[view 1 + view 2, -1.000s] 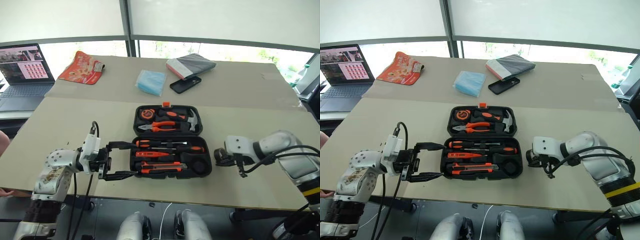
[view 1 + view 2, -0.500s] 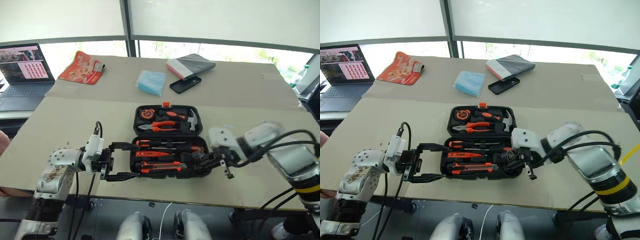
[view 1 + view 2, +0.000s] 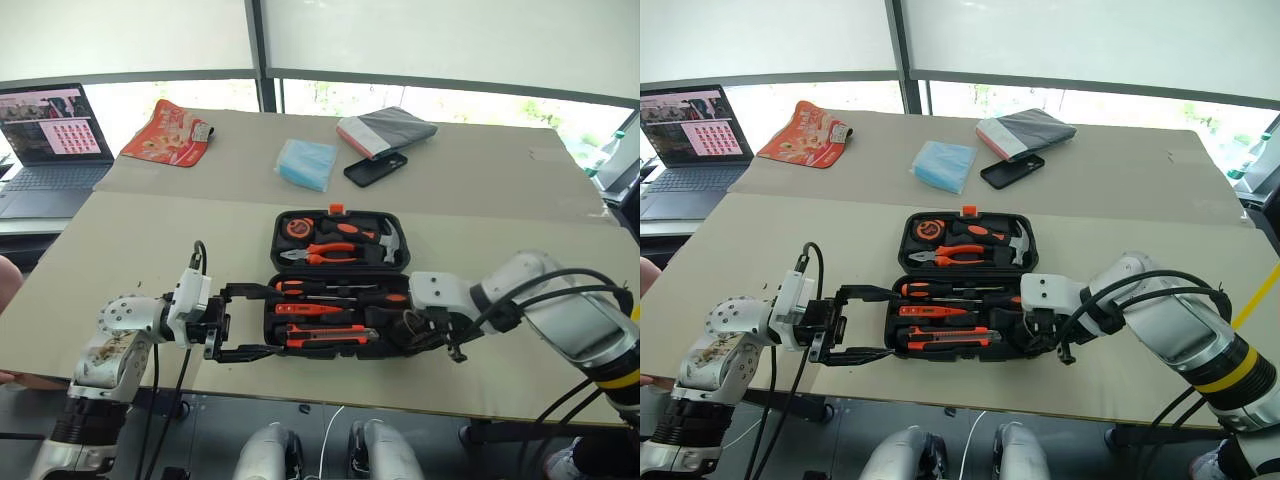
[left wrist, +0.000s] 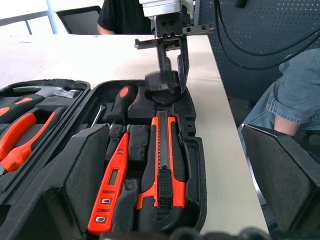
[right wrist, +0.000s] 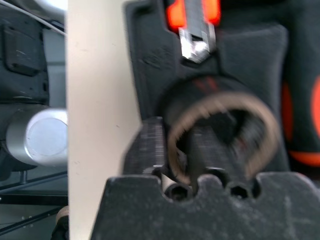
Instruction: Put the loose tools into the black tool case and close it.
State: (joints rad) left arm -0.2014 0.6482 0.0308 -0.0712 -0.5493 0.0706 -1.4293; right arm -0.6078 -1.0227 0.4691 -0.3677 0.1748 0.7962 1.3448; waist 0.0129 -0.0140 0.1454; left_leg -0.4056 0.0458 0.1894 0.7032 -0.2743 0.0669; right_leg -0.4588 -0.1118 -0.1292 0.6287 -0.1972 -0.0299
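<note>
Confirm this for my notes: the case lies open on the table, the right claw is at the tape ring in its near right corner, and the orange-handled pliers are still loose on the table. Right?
Not quite. The pliers are not loose: the left eye view shows them seated in the far half of the open case. The rest stands: the right claw is at the tape ring in the near right corner.

The right gripper (image 3: 1040, 335) has swung in over the tape ring (image 5: 220, 135) in the black tool case (image 3: 960, 290).

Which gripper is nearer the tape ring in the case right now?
Right. The right gripper is at the tape ring, its fingers astride the ring's wall. The left gripper hangs open off the case's opposite end.
</note>
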